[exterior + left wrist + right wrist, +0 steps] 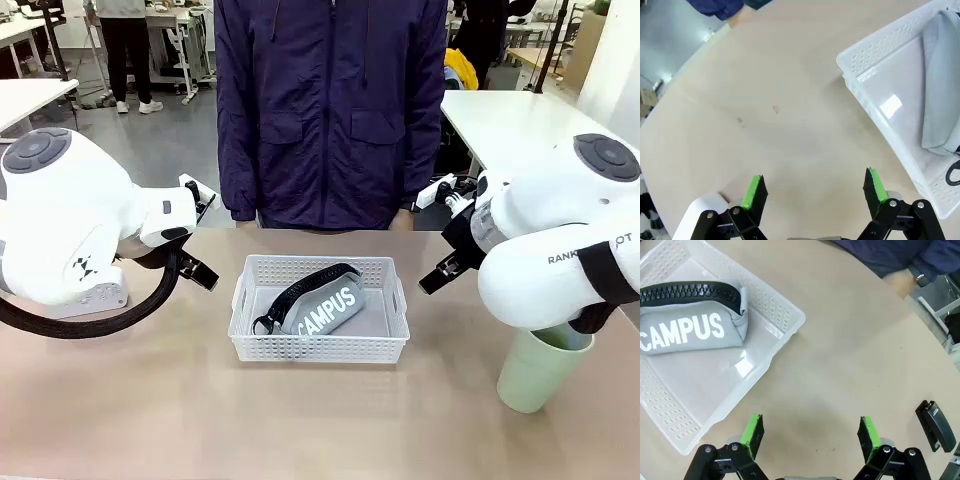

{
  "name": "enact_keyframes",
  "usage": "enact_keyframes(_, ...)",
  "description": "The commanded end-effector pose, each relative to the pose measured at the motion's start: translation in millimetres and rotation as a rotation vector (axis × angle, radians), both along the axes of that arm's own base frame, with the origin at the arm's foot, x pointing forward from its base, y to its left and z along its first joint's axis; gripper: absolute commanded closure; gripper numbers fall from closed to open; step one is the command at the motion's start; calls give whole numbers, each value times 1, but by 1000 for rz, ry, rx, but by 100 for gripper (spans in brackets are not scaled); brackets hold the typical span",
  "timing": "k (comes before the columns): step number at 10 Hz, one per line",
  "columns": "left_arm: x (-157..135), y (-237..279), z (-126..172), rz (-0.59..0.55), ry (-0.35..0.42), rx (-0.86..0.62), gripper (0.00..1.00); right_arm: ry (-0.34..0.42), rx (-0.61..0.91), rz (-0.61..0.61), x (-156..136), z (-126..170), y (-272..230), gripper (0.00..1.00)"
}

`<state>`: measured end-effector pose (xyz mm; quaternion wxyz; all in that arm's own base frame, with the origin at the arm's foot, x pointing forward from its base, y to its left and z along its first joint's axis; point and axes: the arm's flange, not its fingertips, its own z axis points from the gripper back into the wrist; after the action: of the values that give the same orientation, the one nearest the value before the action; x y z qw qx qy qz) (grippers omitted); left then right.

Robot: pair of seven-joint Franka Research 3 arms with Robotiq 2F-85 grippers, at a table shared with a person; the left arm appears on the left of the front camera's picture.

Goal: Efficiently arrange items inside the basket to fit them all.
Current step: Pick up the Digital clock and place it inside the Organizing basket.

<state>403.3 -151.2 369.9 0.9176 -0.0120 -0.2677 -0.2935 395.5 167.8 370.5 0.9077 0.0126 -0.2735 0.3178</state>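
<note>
The white perforated basket stands mid-table with the grey "CAMPUS" pouch lying slanted inside it, zipper up. In the right wrist view the pouch fills the far part of the basket. My right gripper is open over bare table beside the basket's corner. What looks like the black stapler lies at that view's right edge. My left gripper is open over the table, left of the basket. The pale green cup stands front right, partly behind my right arm. The white box is at the left, partly behind my left arm.
A person in a dark jacket stands at the far edge, one hand with a watch resting near the table edge. Bare tabletop lies in front of the basket and on either side of it.
</note>
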Motion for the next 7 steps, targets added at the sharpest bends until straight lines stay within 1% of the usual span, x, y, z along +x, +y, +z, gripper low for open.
enact_keyframes(1, 0, 0, 0, 0, 0, 0, 0, 0, 0, 0, 0, 0, 0, 0)
enact_keyframes(7, 0, 0, 0, 0, 0, 0, 0, 0, 0, 0, 0, 0, 0, 0)
